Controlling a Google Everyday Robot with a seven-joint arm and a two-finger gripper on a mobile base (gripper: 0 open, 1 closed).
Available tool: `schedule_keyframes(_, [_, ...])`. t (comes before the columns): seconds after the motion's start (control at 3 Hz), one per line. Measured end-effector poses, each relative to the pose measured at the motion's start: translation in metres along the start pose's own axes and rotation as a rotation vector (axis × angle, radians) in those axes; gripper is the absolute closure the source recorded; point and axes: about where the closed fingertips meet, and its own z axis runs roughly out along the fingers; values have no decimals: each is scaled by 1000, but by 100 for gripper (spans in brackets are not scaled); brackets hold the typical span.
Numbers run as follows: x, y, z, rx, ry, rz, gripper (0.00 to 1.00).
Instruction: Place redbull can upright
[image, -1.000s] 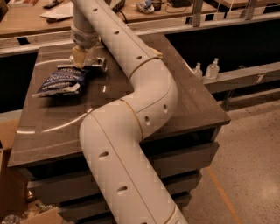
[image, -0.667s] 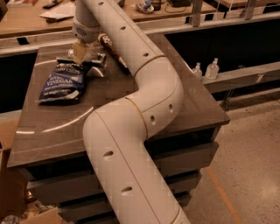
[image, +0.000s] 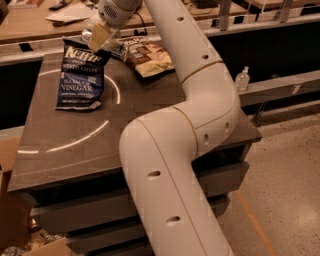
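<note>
My gripper (image: 99, 36) hangs at the far edge of the dark table (image: 75, 145), just above the top of the dark blue salt-and-vinegar chip bag (image: 80, 75). A small shiny silver piece that looks like the redbull can (image: 119, 50) shows just right of the gripper, between the blue bag and the brown-and-cream chip bag (image: 149, 57). Most of the can is hidden behind the gripper. I cannot tell whether it is held, or whether it stands or lies. My white arm (image: 200, 100) sweeps across the right half of the table.
A small clear bottle (image: 242, 78) stands on a ledge to the right of the table. A wooden counter (image: 45, 25) with papers runs behind it. Cardboard (image: 10, 200) sits on the floor at the lower left.
The gripper has risen, and the brown-and-cream bag now shows. The gripper stays by the top of the blue bag.
</note>
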Motion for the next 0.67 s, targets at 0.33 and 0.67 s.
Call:
schedule_keyframes(0.33, [-15, -1, -51, -34, -203, -17, 100])
schedule_keyframes(0.67, [-25, -4, -96, -58, -386, -39, 100])
